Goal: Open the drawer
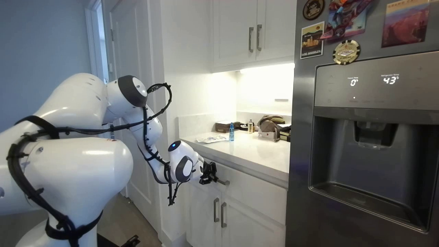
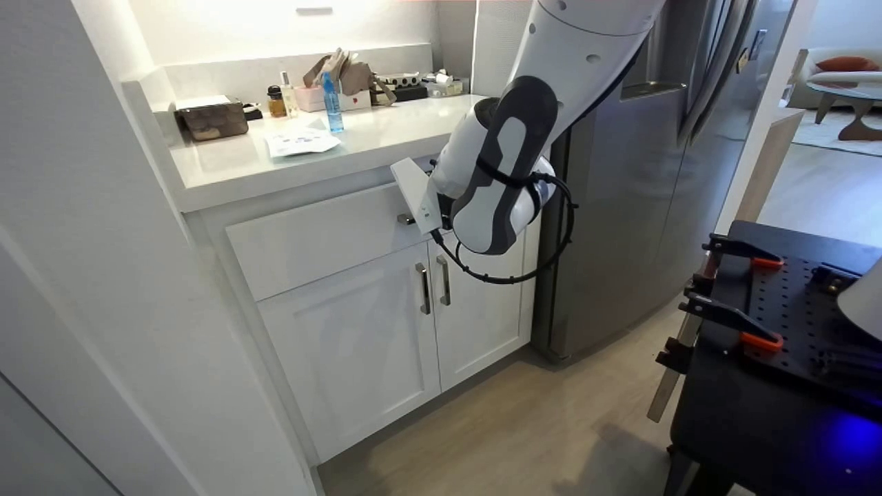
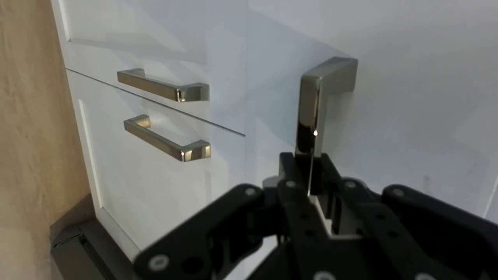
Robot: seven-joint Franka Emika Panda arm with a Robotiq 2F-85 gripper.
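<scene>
Under the front edge of the countertop, the gripper pinches the drawer's handle, bar parallel to that edge; I'd pull straight out.

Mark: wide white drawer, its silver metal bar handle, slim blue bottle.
Wide white drawer (image 2: 324, 239): in an exterior view, on its front panel.
Silver metal bar handle (image 3: 309, 107): in the wrist view, on the bar's exposed face.
Slim blue bottle (image 2: 333, 107): in an exterior view, on its body.
</scene>
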